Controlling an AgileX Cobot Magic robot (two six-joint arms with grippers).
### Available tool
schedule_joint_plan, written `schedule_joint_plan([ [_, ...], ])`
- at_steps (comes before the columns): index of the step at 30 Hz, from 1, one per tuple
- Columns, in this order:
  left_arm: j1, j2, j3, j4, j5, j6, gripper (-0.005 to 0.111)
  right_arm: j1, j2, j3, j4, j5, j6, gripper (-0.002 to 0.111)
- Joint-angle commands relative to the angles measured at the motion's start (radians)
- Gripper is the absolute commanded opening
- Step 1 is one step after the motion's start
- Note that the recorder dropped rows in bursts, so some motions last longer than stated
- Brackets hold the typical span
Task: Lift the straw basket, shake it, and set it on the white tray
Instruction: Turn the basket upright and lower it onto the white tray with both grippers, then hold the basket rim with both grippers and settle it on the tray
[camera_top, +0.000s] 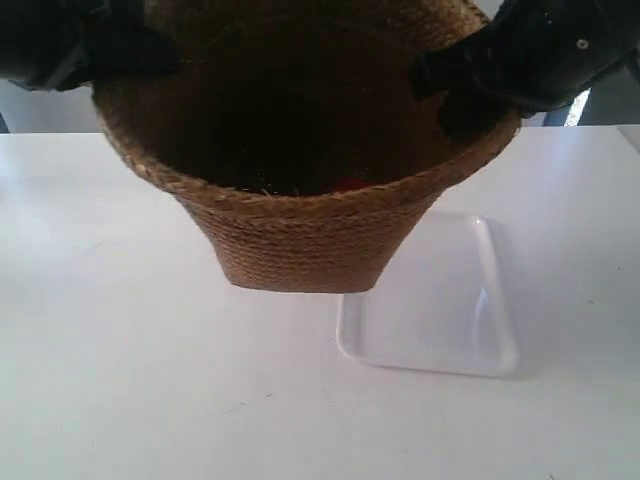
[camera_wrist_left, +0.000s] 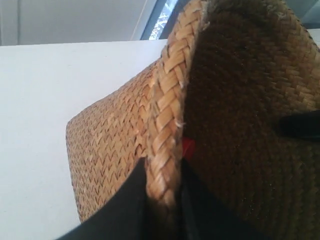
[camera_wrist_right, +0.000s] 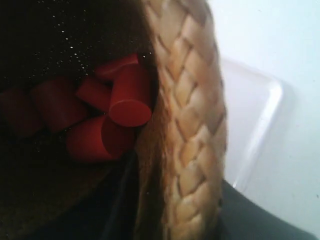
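Observation:
The straw basket (camera_top: 300, 230) hangs in the air above the white table, held up by both arms at its braided rim. My left gripper (camera_wrist_left: 164, 197) is shut on the rim (camera_wrist_left: 167, 125), one finger outside the wall and one inside. My right gripper (camera_wrist_right: 172, 200) is shut on the opposite rim (camera_wrist_right: 192, 115) in the same way. In the exterior view the black grippers sit at the rim's upper left (camera_top: 120, 50) and upper right (camera_top: 470, 85). The white tray (camera_top: 440, 300) lies flat on the table, below and to the right of the basket's base.
Several red cylindrical pieces (camera_wrist_right: 107, 117) lie inside the basket; a bit of red (camera_top: 348, 184) shows over the rim in the exterior view. The white table (camera_top: 120, 380) spreads around the tray. A window strip (camera_wrist_left: 162, 20) is behind it.

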Motion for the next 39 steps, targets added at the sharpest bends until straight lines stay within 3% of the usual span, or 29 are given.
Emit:
schedule_joint_plan([
  [1, -0.08, 0.083, -0.065, -0.04, -0.051, 0.0, 0.0, -0.064, 0.018, -0.033, -0.089, 0.083, -0.049, 0.0],
  [11, -0.142, 0.234, -0.104, -0.047, -0.11, -0.041, 0.0, -0.179, 0.06, -0.058, -0.099, 0.131, -0.127, 0.0],
  [18, -0.142, 0.291, -0.123, -0.045, -0.117, -0.022, 0.0, -0.223, 0.104, -0.058, -0.112, 0.127, -0.135, 0.0],
  [29, -0.174, 0.355, -0.127, -0.085, -0.168, -0.036, 0.0, -0.252, 0.157, -0.093, -0.202, 0.155, -0.18, 0.0],
  [39, -0.192, 0.419, -0.211, -0.085, -0.163, -0.004, 0.0, -0.274, 0.162, -0.093, -0.257, 0.132, -0.18, 0.0],
])
